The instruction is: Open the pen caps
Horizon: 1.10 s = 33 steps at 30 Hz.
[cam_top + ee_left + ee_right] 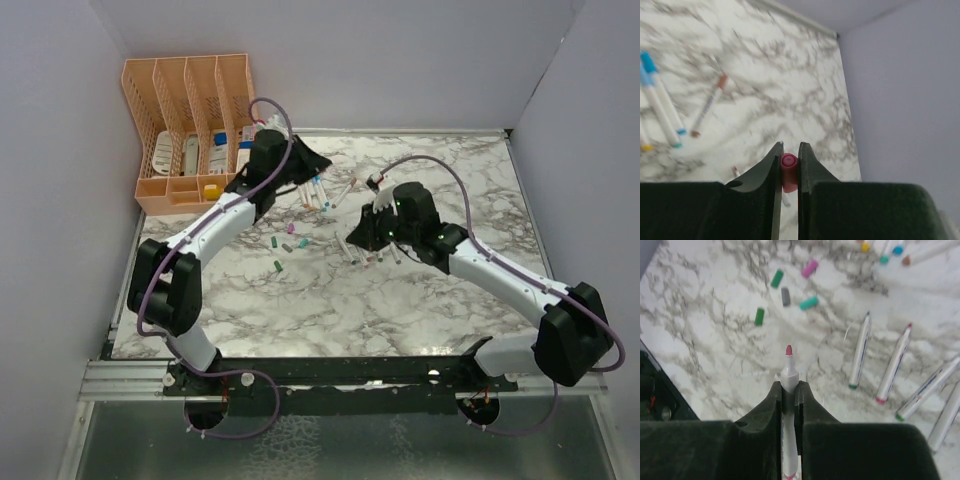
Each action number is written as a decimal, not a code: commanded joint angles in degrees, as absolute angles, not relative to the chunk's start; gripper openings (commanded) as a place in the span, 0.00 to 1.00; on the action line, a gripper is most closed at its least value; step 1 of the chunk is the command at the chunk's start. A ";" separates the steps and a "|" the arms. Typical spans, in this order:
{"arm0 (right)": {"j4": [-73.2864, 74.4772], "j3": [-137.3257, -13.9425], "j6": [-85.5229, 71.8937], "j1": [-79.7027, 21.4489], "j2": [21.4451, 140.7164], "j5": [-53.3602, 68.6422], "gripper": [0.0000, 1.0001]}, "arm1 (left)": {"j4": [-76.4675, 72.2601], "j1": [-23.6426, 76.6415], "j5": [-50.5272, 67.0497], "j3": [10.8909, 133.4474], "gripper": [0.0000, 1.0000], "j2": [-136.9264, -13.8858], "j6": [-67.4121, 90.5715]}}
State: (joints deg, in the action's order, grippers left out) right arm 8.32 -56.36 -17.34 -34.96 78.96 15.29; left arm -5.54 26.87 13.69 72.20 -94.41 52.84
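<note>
My left gripper [789, 150] is shut on a pink pen cap [788, 172] and holds it above the marble table; in the top view it [322, 162] is at the back centre. My right gripper [788, 386] is shut on a white pen barrel [789, 374] whose bare pink tip points away; in the top view it [358, 232] is mid-table. Several loose caps lie on the table: green [777, 278], magenta [810, 268], grey [785, 296], teal [809, 303], green [759, 316]. They lie between the arms in the top view [288, 245].
Uncapped white pens [895, 362] lie in a row to the right of my right gripper. Capped blue pens [660, 102] and a brown-tipped one [710, 102] lie near my left gripper. An orange desk organiser [190, 130] stands at the back left. Walls enclose the table.
</note>
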 commanded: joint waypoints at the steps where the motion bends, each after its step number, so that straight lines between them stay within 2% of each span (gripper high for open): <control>1: 17.00 -51.28 -18.25 -36.30 74.52 18.61 0.01 | -8.39 21.69 3.81 76.54 0.00 -96.57 51.04; 5: 16.72 -50.78 -18.20 -36.30 75.16 16.97 0.01 | -6.79 21.77 4.24 74.08 0.00 -95.40 50.43; 10: 16.35 -53.96 -17.58 -36.30 81.61 15.13 0.01 | 0.71 21.85 5.24 68.55 0.00 -91.71 46.15; 20: 15.66 -63.68 -14.76 -37.63 95.55 12.13 0.01 | 13.25 21.81 -6.02 60.50 0.00 -86.19 36.34; 26: 15.80 -68.77 -13.87 -39.06 101.48 9.81 0.01 | 16.06 21.50 -10.03 62.47 0.00 -89.33 32.56; 33: 16.17 -72.66 -13.52 -40.25 106.46 6.92 0.01 | 16.36 20.77 -9.59 67.81 0.00 -97.63 29.62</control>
